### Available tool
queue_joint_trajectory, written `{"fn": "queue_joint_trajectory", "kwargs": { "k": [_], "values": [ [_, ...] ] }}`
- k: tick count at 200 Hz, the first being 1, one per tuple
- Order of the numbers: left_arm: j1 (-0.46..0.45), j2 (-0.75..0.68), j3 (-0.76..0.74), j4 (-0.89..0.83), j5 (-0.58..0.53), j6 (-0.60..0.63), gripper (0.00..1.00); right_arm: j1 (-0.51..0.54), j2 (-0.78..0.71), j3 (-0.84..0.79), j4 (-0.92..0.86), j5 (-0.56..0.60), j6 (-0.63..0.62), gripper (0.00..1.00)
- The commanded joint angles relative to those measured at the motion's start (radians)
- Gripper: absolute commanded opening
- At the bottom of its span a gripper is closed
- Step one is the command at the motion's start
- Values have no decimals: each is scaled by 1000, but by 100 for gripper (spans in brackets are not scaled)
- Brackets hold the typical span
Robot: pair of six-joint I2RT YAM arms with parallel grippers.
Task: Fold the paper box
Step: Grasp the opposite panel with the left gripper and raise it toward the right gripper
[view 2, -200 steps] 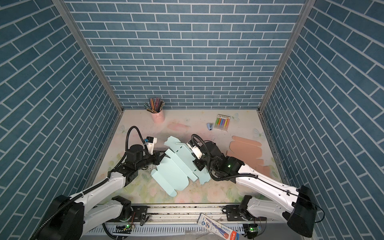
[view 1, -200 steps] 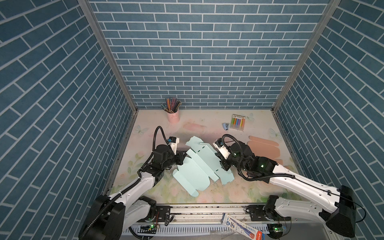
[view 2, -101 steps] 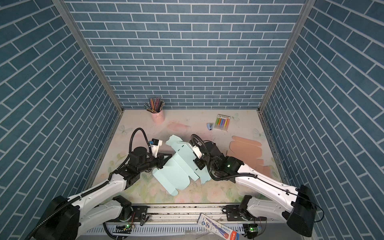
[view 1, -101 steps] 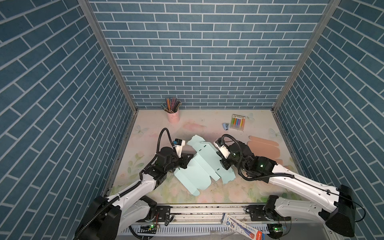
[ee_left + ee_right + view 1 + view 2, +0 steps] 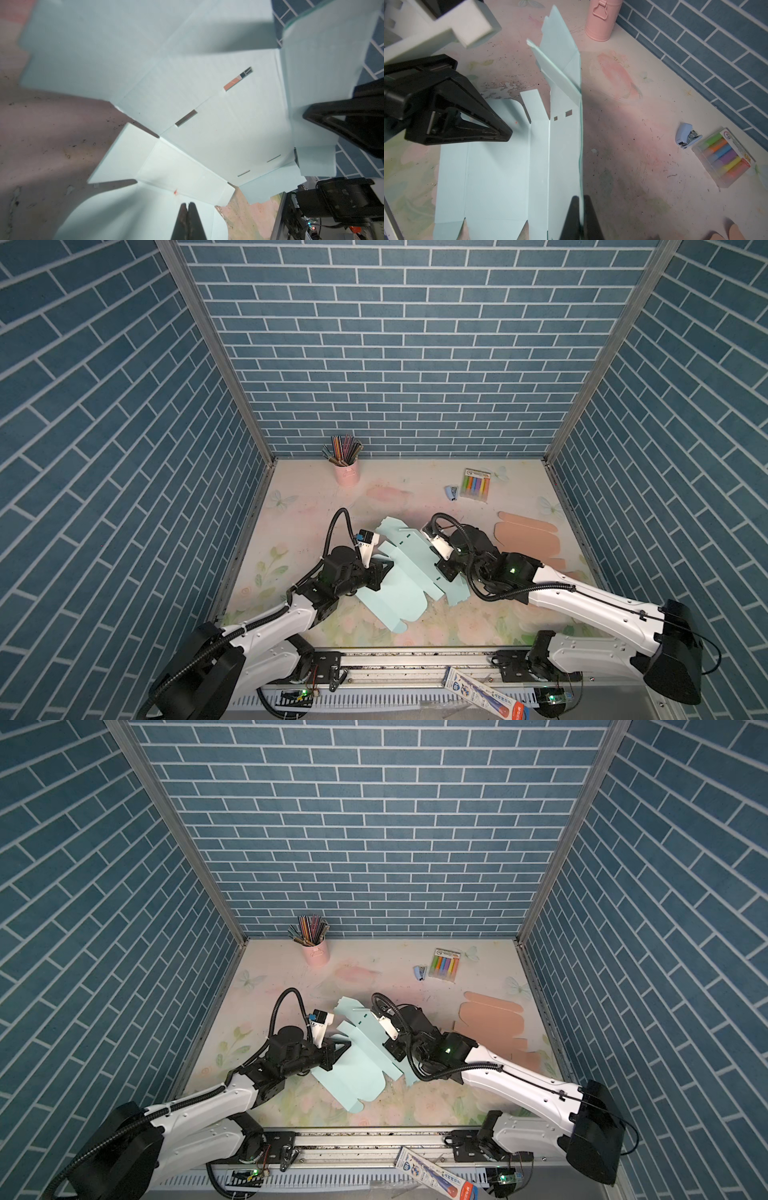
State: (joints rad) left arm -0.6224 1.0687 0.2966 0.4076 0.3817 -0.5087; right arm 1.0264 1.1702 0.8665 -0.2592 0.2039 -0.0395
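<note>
A light blue paper box [image 5: 399,593] [image 5: 353,1073] lies as a creased, partly folded blank mid-table. My left gripper [image 5: 388,566] [image 5: 347,1046] [image 5: 188,204] is shut, its tips held above the blank's left panel [image 5: 145,207] near a crease, nothing between them. My right gripper [image 5: 444,571] [image 5: 392,1048] [image 5: 580,197] is shut on the edge of the blank's right side flap [image 5: 564,135], which stands upright from the floor panel [image 5: 498,166]. The left gripper's black fingers [image 5: 506,135] show opposite it in the right wrist view.
A pink cup of pencils [image 5: 346,472] stands at the back. A highlighter pack [image 5: 476,485] and small blue stapler [image 5: 453,492] lie back right. A peach cardboard blank [image 5: 528,537] lies right of the right arm. A flat printed box rests on the front rail.
My left gripper has moved right over the blue blank's left panel. The blank has drawn together, its right flap standing steeper. The right gripper has barely shifted.
</note>
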Motion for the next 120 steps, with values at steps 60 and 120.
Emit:
{"fn": "queue_joint_trajectory", "kwargs": {
  "k": [60,120],
  "values": [
    [16,-181,35,-97,-94,-16,0,79,54,1,-12,242,-153,0],
    [16,-214,108,-159,-122,-20,0,190,186,22,11,482,-230,0]
  ]
}}
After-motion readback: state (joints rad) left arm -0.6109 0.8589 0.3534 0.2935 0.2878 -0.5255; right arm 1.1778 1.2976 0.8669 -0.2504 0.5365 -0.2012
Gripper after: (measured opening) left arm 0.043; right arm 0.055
